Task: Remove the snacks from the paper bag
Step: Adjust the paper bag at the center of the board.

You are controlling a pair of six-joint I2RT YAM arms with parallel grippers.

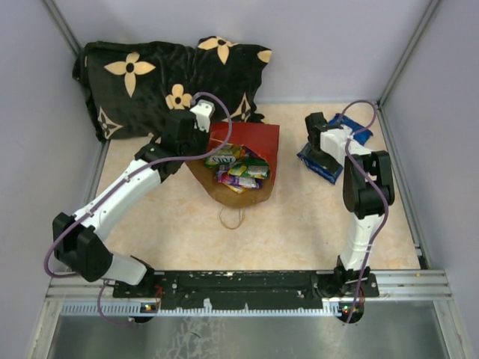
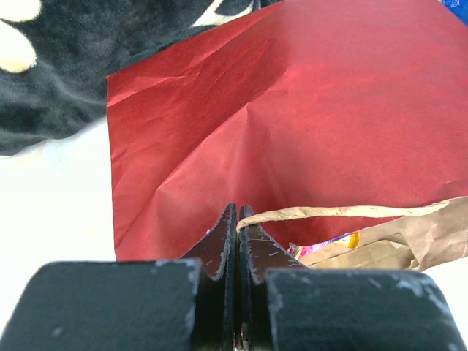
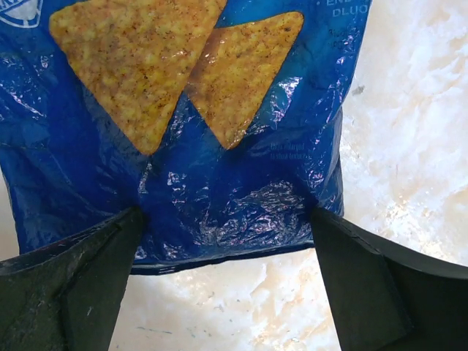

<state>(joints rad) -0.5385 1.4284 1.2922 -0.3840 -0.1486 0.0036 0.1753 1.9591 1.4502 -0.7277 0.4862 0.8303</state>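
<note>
Both grippers are in view. The left gripper [image 2: 238, 212] has its jaws pressed fully together on the brown kraft rim of the paper bag [image 1: 258, 138], at the bag's left side; the rim strip runs off to the right from the fingertips. The right gripper [image 3: 227, 241] is spread wide and holds nothing. Its two fingers [image 3: 73, 278] straddle the lower edge of the blue Doritos bag [image 3: 241, 183], which lies flat beneath them.

The paper bag lies on its side at the centre of the table [image 1: 299, 224]. Its red outer face is up and its mouth is turned toward the arm bases. Several snacks [image 1: 239, 168], in green, purple and yellow wrappers, are crowded in the open mouth on the kraft lining. One tan cord handle [image 1: 232, 217] loops out onto the table below the mouth. The Doritos bag is outside the paper bag, to its right, near the far right corner.

A black flower-patterned pillow [image 1: 150, 82] lies behind the paper bag, against the back wall, touching the bag's far edge.
</note>
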